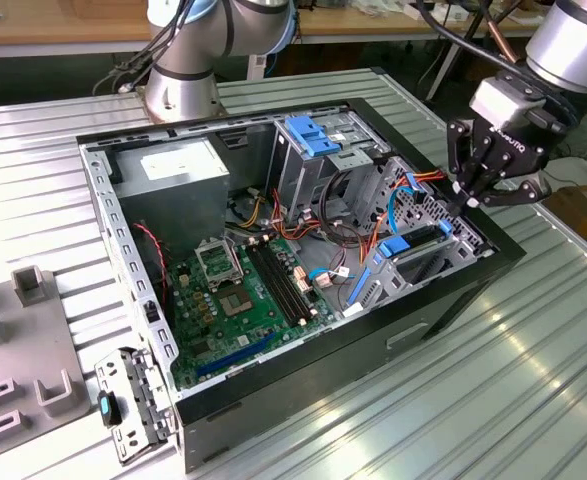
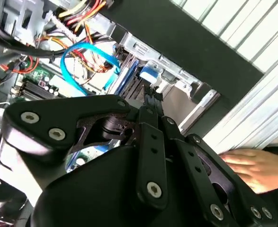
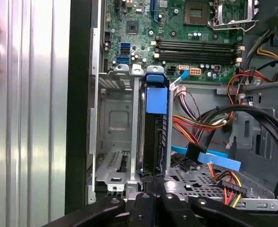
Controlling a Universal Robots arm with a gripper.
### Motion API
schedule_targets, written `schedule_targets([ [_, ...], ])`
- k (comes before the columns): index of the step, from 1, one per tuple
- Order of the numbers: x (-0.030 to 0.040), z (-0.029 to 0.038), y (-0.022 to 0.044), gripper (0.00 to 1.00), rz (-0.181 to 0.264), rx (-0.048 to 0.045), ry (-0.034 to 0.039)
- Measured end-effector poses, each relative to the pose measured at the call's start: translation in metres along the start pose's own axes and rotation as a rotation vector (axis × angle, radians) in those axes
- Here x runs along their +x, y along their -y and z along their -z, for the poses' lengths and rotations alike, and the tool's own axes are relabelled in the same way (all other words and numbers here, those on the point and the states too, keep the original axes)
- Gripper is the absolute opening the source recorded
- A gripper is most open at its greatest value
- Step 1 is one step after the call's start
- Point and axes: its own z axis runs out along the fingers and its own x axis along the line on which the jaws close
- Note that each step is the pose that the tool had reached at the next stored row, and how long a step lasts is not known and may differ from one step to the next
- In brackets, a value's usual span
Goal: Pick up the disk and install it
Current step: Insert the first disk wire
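Scene: an open black computer case (image 1: 443,310) lies on its side on a ribbed metal table (image 1: 533,400), with the green motherboard (image 1: 243,300) facing up.
Robot: the base of the arm (image 1: 183,70) stands on the table behind the case; the gripper (image 1: 470,203) hangs over the corner of the case at the exterior view's right.
Gripper: in both wrist views its black fingers (image 2: 148,123) are drawn together with no gap showing between the tips. The tips sit by the near end of the disk. They do not pinch its edge, but I cannot tell whether they rest against it.
Disk: the dark slab with a blue bracket stands on edge inside a slot of the metal drive cage (image 3: 115,123), seen edge-on in the first wrist view (image 3: 150,142). The slot just beside it, toward the case wall, is bare metal. In the exterior view the disk (image 1: 418,240) lies below and to the left of the gripper.
Cables: a flat blue cable (image 3: 214,160) and bundles of red, yellow and black wires (image 3: 200,127) run just beside the cage.
Tall cage: a blue latch (image 1: 313,135) tops it, near the back of the case and apart from the gripper.
Person: a hand (image 2: 255,168) rests on the table outside the case.
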Motion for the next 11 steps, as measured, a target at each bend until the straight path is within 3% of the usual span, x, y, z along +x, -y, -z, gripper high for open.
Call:
schedule_targets([
  [1, -0.0067, 0.0005, 0.0026, 0.11, 0.0, -0.0005, -0.0166],
  [2, -0.0089, 0.001, 0.0027, 0.11, 0.0, -0.0004, -0.0193],
  [5, -0.0105, 0.0013, 0.0039, 0.11, 0.018, -0.0001, -0.0197],
  [8, -0.0106, 0.0012, 0.004, 0.11, 0.118, 0.0015, -0.0193],
  [9, -0.0141, 0.0013, 0.0046, 0.11, 0.145, 0.0019, -0.0195],
  [11, -0.0212, 0.0013, 0.0059, 0.11, 0.146, 0.0019, -0.0201],
])
